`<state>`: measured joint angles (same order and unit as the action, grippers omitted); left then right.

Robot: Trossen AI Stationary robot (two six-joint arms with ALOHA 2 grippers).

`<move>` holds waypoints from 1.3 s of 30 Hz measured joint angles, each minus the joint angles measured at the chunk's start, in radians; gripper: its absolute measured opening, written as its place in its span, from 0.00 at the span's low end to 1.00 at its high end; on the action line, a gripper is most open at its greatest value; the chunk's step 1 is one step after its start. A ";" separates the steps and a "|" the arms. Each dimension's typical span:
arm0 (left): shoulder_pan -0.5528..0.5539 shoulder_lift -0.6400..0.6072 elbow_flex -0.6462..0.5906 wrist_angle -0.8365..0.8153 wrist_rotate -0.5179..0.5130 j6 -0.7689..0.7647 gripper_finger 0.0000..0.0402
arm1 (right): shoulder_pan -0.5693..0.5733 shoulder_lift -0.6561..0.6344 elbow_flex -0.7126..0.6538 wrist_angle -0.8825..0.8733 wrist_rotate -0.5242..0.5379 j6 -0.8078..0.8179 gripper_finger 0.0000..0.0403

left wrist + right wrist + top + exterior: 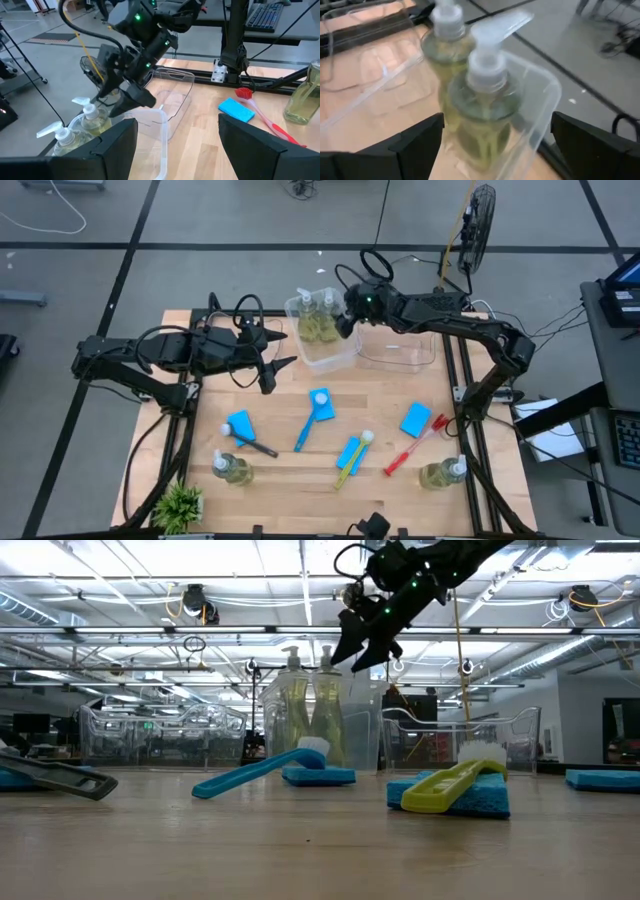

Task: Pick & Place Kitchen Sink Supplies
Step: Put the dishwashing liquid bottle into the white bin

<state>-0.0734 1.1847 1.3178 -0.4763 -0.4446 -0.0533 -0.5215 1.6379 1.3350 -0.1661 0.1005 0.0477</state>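
Observation:
Two soap bottles (316,323) stand upright in a clear bin (330,358) at the table's far middle. My right gripper (347,318) hangs open just above and beside them, tipped down toward their pumps (487,55), its fingers on either side without touching. Over the table's left part my left gripper (276,366) stays open and holds nothing. On the wood lie two more soap bottles (230,469) (444,473), blue sponges (240,423) (415,420), a blue brush (303,432), a yellow-green brush (350,462) across a sponge, a red brush (410,448) and a black brush (258,446).
A second clear bin (400,352) stands to the right of the first, nothing in it. A small green plant (180,506) sits at the near left corner. Bare wood lies between the bins and the row of supplies.

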 joint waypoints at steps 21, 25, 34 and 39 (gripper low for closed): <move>0.000 0.000 0.000 0.002 0.000 -0.007 0.68 | 0.065 0.095 -0.001 0.016 0.002 0.099 0.60; 0.000 0.000 0.000 0.002 0.000 -0.008 0.68 | 0.060 0.117 -0.001 0.069 0.002 0.104 0.55; 0.000 0.000 0.000 0.001 0.000 -0.008 0.68 | 0.039 0.145 -0.001 0.081 0.005 0.117 0.46; 0.000 0.000 0.000 0.001 0.000 -0.008 0.68 | 0.025 0.145 -0.001 0.084 0.048 0.115 0.42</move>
<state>-0.0734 1.1847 1.3174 -0.4751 -0.4446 -0.0608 -0.4961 1.7832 1.3342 -0.0826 0.1485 0.1631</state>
